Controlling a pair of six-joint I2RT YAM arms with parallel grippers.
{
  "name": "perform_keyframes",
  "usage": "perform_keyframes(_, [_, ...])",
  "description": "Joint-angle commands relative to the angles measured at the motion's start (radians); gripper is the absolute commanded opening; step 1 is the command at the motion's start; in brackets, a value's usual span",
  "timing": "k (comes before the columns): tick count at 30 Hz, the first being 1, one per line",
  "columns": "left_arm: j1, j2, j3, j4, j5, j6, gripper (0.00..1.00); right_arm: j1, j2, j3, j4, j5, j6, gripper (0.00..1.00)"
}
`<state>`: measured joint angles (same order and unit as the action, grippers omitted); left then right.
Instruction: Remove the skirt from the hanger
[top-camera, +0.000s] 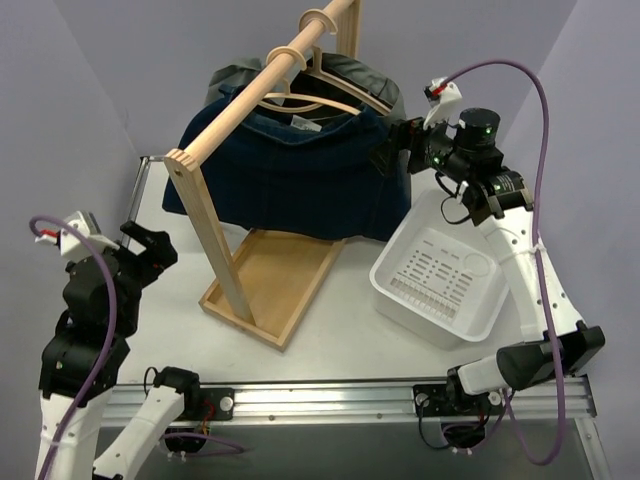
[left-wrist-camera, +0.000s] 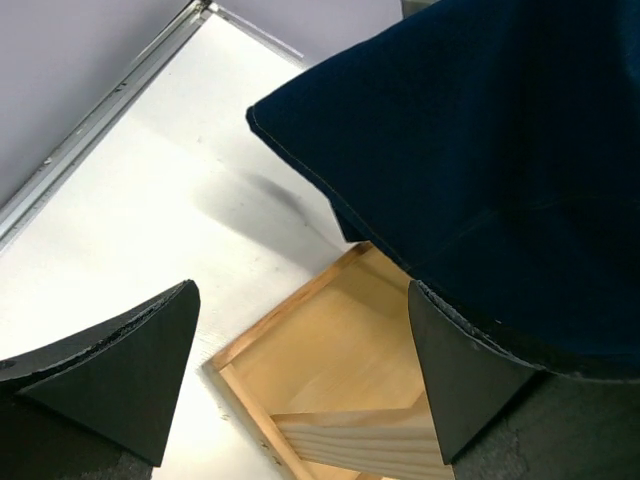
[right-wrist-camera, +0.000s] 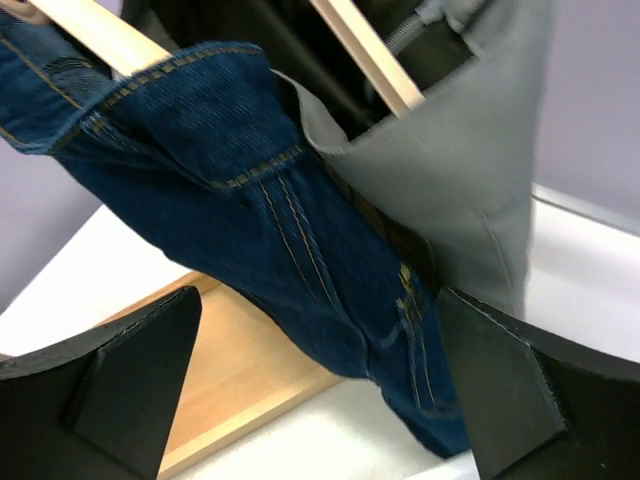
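My right gripper (top-camera: 396, 148) is spread wide at the right edge of the denim skirt (top-camera: 290, 180). The skirt hangs on a wooden hanger (top-camera: 318, 100) from the rack's rail (top-camera: 245, 90), upper centre of the top view. My left gripper (top-camera: 150, 247), also spread wide, is at the far left, apart from the skirt.

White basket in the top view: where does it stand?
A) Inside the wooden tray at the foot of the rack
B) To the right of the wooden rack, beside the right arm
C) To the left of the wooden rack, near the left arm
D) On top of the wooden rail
B: the top view shows the white basket on the table, to the right of the rack's wooden tray and close to the right arm.
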<state>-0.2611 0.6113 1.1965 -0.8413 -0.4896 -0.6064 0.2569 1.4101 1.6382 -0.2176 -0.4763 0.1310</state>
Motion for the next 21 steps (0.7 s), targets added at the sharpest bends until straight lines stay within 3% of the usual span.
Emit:
perform_keyframes(1, [-0.001,0.050,0.031,-0.039,-0.012,0.074,0.94,0.001,0.053,0.054,0.092,-0.137,-0.053,0.99])
perform_keyframes(7, [0.000,0.030,0.018,0.008,0.009,0.118,0.96,0.027,0.150,0.100,0.175,-0.335,-0.018,0.90])
perform_keyframes(16, [0.000,0.091,0.084,-0.038,0.020,0.171,1.00,0.088,0.188,0.150,0.142,-0.466,-0.122,0.68])
perform_keyframes(18, [0.000,0.097,0.104,-0.050,0.048,0.168,0.93,0.094,0.191,0.147,0.155,-0.479,-0.122,0.57])
perform_keyframes(19, [0.000,0.094,0.106,-0.050,0.052,0.163,0.92,0.096,0.197,0.147,0.161,-0.479,-0.122,0.40])
perform_keyframes(21, [0.000,0.076,0.107,-0.047,0.059,0.162,0.91,0.104,0.207,0.152,0.164,-0.490,-0.111,0.21])
